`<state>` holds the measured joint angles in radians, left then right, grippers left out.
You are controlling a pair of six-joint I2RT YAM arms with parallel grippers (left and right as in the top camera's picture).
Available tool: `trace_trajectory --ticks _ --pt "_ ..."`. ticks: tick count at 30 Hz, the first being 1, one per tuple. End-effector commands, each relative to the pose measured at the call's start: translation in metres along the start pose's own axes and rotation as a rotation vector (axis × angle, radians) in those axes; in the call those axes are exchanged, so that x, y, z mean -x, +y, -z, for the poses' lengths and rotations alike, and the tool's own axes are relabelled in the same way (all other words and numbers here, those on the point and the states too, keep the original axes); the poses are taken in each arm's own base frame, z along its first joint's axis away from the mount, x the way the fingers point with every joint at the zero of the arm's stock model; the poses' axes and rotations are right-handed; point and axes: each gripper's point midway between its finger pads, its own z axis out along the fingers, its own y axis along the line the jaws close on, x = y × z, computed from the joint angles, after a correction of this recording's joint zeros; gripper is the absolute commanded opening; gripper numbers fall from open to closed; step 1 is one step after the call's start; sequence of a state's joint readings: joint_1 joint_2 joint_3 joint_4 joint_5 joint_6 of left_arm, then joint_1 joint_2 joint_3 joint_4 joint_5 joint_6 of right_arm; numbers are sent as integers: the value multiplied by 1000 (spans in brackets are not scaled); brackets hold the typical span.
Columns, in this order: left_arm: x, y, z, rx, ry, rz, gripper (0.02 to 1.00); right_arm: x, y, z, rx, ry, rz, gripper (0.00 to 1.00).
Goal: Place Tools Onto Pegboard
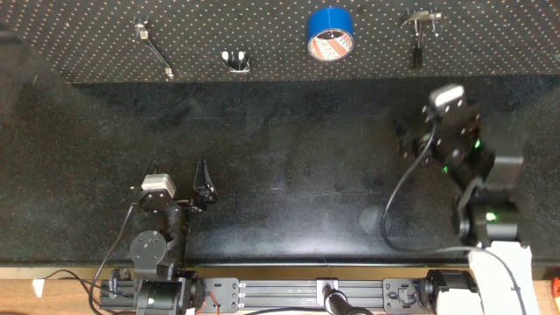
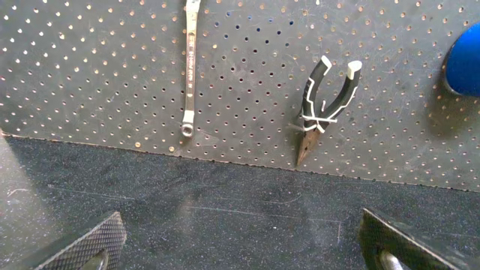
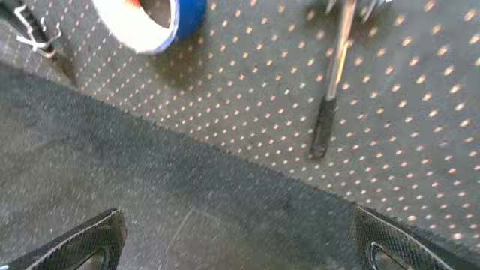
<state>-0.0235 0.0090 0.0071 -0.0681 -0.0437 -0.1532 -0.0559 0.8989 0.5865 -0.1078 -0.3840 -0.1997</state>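
Four tools hang on the pegboard (image 1: 87, 35) along the desk's (image 1: 289, 166) far edge. A wrench (image 1: 154, 48) is nearest the board's left edge, then pliers (image 1: 234, 59) hanging nose-down close to its bottom edge, a blue tape roll (image 1: 330, 35), and a slim tool with a dark grip (image 1: 418, 35) towards the right. The left gripper (image 2: 240, 238) sits low near the desk's front left, jaws wide apart and empty. The right gripper (image 3: 236, 238) is near the board's right end, facing the slim tool, jaws also apart and empty.
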Motion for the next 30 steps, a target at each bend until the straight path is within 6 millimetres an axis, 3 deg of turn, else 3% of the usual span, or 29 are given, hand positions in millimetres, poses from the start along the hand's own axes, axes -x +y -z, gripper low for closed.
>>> trace_trajectory --ticks 1,4,8,12,14,17,30 --pt "-2 -1 0 -7 5 -13 996 -35 28 21 -18 -190 32 976" --pt "-2 -1 0 -7 5 -13 996 -71 34 31 -57 -278 -88 976" --pt "-2 -1 0 -7 5 -13 996 -65 30 43 -110 -311 -54 976" --pt "-2 -1 0 -7 5 -13 996 -86 18 48 -196 -248 -143 976" --pt "-2 -1 0 -7 5 -13 996 -72 14 59 -224 -325 -163 976" --pt "-2 -1 0 -7 5 -13 996 -75 6 60 -258 -325 -247 976" --pt "-2 -1 0 -7 5 -13 998 -75 6 60 -257 -325 -246 976"
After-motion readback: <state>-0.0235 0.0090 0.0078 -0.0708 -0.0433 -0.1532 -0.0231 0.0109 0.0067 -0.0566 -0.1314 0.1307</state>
